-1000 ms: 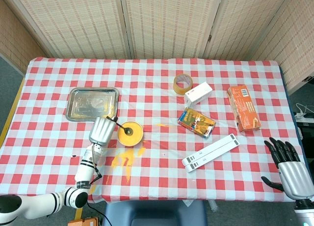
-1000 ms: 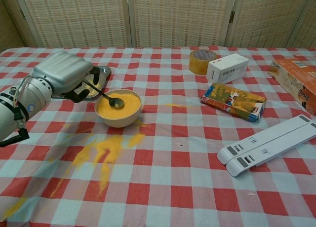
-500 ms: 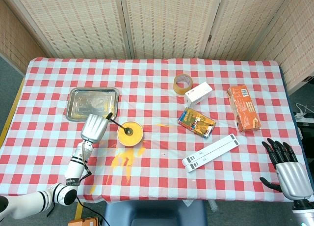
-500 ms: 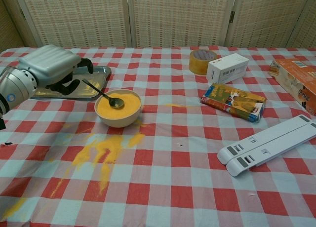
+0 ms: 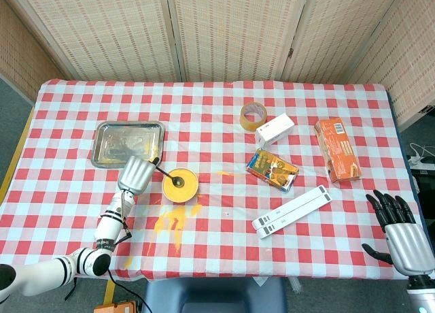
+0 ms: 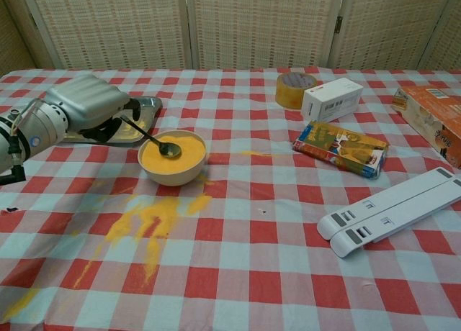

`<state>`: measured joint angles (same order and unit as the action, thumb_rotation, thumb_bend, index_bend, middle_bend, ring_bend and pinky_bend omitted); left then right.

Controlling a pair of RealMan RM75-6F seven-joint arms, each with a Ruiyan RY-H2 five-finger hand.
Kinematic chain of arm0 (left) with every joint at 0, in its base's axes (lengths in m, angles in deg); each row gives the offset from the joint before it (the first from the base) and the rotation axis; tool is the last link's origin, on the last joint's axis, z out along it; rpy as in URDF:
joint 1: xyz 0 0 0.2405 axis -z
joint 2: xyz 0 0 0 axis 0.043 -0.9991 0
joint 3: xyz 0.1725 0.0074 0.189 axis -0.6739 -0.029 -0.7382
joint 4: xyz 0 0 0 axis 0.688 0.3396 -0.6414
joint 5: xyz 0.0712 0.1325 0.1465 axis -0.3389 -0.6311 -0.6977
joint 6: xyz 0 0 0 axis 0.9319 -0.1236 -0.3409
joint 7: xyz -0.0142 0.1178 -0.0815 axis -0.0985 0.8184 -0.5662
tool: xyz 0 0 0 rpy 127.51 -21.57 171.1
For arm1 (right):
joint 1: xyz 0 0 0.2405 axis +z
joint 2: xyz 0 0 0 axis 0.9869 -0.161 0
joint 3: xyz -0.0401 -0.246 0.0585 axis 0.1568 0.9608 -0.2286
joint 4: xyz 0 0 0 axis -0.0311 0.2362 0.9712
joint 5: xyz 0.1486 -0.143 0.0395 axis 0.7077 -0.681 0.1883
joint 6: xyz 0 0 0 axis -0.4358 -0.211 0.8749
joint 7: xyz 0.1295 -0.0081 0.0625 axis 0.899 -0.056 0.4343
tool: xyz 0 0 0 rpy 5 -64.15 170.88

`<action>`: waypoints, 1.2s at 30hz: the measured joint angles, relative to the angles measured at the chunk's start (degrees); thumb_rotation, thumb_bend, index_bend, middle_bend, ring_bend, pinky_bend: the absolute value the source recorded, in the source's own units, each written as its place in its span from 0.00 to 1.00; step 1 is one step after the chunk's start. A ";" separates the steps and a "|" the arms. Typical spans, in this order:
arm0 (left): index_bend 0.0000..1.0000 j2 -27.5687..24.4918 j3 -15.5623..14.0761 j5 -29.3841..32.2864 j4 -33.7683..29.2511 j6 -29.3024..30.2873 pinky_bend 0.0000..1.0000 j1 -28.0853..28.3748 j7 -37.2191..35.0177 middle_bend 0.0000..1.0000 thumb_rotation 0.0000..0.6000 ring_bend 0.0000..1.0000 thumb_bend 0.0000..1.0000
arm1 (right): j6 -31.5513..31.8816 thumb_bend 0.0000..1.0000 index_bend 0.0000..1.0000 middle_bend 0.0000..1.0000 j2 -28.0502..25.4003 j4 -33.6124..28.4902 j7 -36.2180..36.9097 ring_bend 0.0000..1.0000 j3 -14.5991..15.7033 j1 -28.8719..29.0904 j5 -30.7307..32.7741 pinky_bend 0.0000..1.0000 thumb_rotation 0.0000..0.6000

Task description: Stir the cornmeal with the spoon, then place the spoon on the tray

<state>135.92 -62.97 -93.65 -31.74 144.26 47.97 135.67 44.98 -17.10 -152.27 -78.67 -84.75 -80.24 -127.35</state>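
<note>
Orange carton (image 5: 336, 149) (print unreadable), colourful packet (image 6: 341, 147), lettering blurred

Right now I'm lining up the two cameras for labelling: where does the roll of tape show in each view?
Head view: the roll of tape lies right of centre in the upper half, on the checked cloth.
Chest view: the roll of tape stands far back, right of centre.
Shared landmark: the white box just right of the tape in both views.
</note>
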 measured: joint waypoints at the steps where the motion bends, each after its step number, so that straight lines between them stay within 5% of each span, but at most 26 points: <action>1: 0.36 -0.01 -0.15 0.40 0.00 -0.13 1.00 -0.03 0.45 1.00 1.00 1.00 0.73 | 0.05 0.05 0.00 0.00 0.00 -0.01 0.01 0.00 0.00 -0.03 -0.02 0.00 1.00; 19: 0.43 -1.72 -4.55 -3.74 -6.27 4.19 1.00 -3.23 1.13 1.00 1.00 1.00 0.72 | -0.19 0.05 0.00 0.00 0.32 -0.10 -0.71 0.00 0.33 -0.01 -0.53 0.00 1.00; 25: 0.34 -1.61 -4.63 -6.61 -5.96 6.39 1.00 -4.06 -1.54 1.00 1.00 1.00 0.49 | -0.47 0.05 0.00 0.00 0.35 -0.02 -0.84 0.00 0.35 0.05 -0.34 0.00 1.00; 36: 0.29 -0.93 -8.11 -23.05 -0.66 21.09 1.00 -10.18 -15.03 1.00 1.00 1.00 0.41 | -0.80 0.05 0.00 0.00 0.61 -0.10 -1.33 0.00 0.71 0.19 -0.89 0.00 1.00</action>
<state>134.99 -71.07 -116.70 -32.40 165.35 37.79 120.65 44.18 -16.49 -152.37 -80.00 -84.04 -80.04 -128.24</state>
